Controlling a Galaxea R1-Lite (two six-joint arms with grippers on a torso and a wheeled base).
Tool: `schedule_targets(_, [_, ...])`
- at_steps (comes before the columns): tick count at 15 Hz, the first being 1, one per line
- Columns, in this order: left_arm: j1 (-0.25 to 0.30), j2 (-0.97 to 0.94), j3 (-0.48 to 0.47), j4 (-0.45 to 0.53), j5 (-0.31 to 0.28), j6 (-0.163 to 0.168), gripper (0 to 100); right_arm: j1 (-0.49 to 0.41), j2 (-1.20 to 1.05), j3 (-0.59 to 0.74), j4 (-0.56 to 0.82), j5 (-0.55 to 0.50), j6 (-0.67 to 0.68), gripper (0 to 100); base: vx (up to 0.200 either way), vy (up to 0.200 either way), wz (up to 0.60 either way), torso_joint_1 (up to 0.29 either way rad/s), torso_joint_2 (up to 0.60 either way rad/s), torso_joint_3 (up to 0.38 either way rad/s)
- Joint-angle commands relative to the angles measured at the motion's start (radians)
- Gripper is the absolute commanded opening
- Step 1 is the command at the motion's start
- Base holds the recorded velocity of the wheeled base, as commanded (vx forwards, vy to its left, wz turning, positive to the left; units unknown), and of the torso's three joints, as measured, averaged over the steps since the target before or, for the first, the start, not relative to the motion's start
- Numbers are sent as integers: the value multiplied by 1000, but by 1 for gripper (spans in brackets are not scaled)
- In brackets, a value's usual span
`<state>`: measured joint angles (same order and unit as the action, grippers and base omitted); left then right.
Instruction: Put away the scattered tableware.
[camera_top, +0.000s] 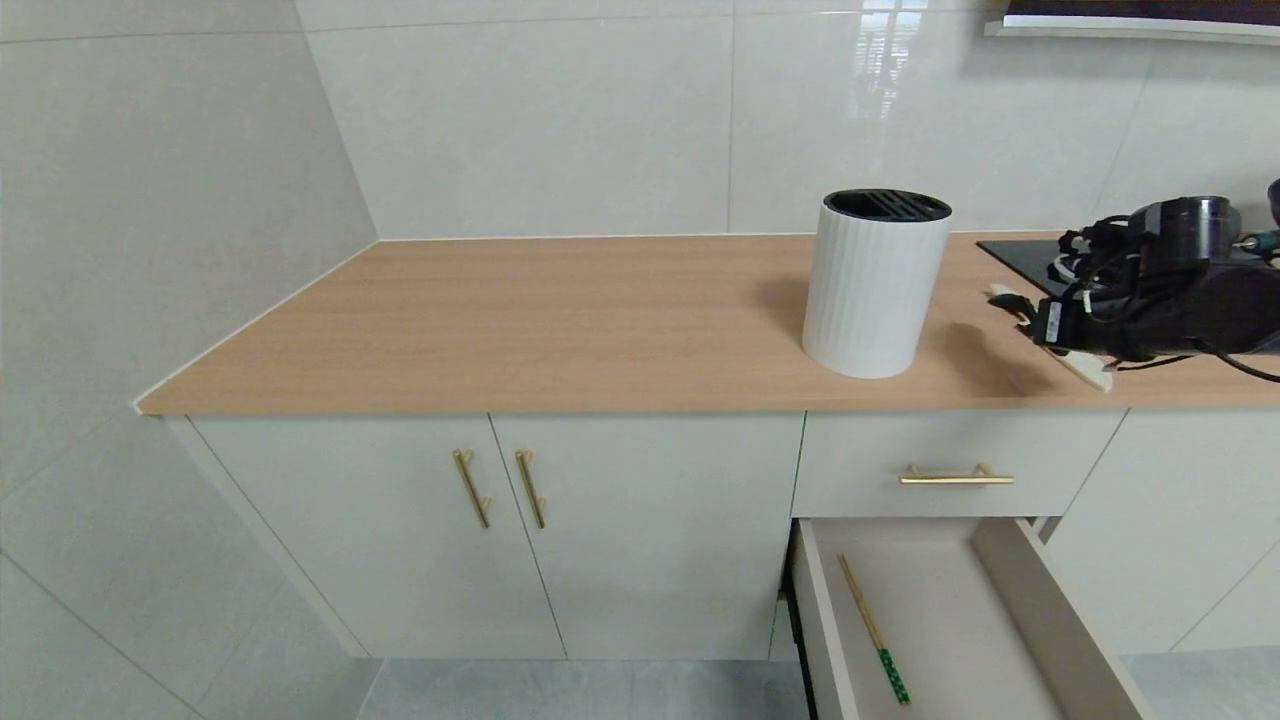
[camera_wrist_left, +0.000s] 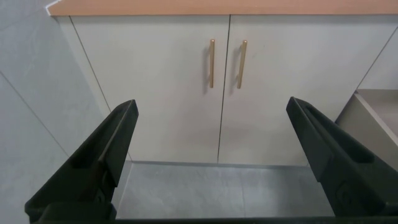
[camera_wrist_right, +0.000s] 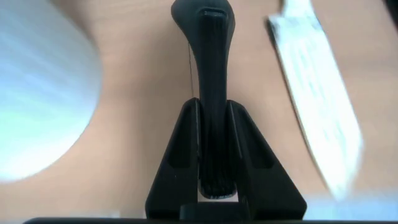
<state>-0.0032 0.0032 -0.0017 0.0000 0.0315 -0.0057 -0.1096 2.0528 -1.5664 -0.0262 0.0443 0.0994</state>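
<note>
Tableware, as I count it: one wooden chopstick (camera_top: 873, 630) with a green patterned end lies loose in the open drawer (camera_top: 1050, 610), well below my right claw (camera_wrist_right: 212, 124). One smooth, rounded black handle (camera_wrist_right: 211, 74) is clamped tight in that claw. One flat white blade (camera_wrist_right: 317, 106) lies on the wood-grain worktop (camera_top: 550, 320) just beside it. One white ribbed cylindrical holder (camera_top: 875, 285) with a black slotted top stands near. My left claw (camera_wrist_left: 211, 104) gapes wide before two cabinet doors (camera_wrist_left: 186, 93).
</note>
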Motion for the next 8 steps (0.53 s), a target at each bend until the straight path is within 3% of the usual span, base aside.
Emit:
schedule_targets(1, [0,0,0,0,1,0,100,-19,-221,226,-18,-1,-6,0,0,0,0,0,0,0])
schedule_targets(5, [0,0,0,0,1,0,100,-15,-491,572,-106,-3,-55,0,0,0,0,0,0,0])
schedule_targets(8, [0,0,0,0,1,0,100,-12,-612,729,-146,0,-90,0,0,0,0,0,0,0])
